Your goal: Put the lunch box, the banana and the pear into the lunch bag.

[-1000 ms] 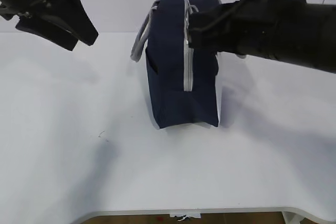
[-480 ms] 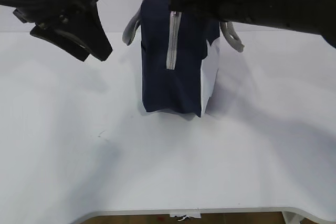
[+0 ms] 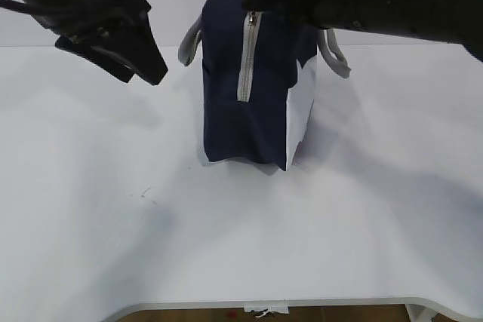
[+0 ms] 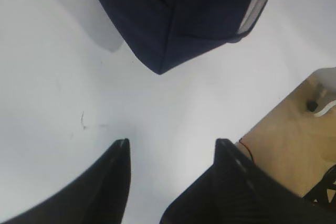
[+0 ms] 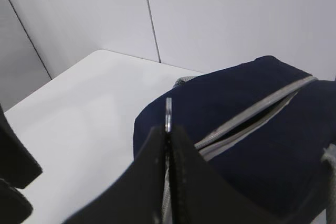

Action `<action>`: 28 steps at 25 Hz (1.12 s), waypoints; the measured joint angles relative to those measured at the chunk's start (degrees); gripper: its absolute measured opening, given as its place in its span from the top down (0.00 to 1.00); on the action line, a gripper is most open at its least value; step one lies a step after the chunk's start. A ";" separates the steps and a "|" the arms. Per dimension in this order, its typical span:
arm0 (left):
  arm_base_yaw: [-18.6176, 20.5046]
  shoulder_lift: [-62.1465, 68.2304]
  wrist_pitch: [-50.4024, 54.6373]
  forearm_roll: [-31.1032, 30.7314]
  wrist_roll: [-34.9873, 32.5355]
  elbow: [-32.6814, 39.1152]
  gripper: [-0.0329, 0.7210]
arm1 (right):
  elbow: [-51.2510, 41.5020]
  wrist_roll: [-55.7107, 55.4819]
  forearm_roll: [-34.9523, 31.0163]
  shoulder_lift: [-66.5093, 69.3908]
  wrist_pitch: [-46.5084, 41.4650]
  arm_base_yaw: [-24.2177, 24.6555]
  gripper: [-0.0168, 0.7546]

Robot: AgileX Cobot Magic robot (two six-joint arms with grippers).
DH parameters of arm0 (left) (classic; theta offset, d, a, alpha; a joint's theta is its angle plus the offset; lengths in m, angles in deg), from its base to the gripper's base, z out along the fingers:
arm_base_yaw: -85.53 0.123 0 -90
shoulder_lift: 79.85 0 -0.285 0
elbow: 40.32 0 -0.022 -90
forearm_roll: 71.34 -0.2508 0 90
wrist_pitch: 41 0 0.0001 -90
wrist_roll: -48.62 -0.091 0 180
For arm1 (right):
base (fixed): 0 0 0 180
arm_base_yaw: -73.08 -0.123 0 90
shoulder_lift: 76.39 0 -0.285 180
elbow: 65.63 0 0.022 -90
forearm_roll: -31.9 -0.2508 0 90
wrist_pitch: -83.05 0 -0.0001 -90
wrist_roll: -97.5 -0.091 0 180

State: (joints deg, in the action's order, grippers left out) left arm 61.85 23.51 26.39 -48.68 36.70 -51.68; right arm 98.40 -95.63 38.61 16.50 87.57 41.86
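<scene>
boxy navy-blue fabric lunch bag (image 3: 253, 81) upright mid-counter (image 3: 241, 239), grey zipper (image 3: 245, 58) running vertically down the near end, top partly unzipped. right claw (image 5: 168, 132) at the bag's top, pressed together on the thin ring pull (image 5: 168, 114). left claw (image 4: 170, 153) spread, empty, hovering left of the bag. grey handles (image 3: 189, 44) either side, white side panel right.

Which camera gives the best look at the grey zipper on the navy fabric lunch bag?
The exterior view: the grey zipper runs down the navy fabric lunch bag. The right wrist view shows its top stretch behind the shut right gripper; the left wrist view catches only a short strip.
</scene>
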 joint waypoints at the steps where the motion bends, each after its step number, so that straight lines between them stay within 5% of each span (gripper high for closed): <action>1: 0.00 0.81 -1.27 0.12 -0.97 0.00 0.43 | 0.00 0.00 -0.73 0.00 -0.09 0.00 0.98; 24: 0.00 8.60 -21.15 21.71 -27.97 0.00 0.41 | 0.09 0.00 -4.07 0.00 -0.21 0.00 0.98; 28: 0.00 9.12 -21.74 23.73 -29.75 0.00 0.49 | 0.09 0.00 -4.07 0.00 -0.21 0.00 0.98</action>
State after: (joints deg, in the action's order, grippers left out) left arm 61.85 32.63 4.65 -24.95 6.95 -51.68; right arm 98.49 -95.63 34.54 16.50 87.37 41.86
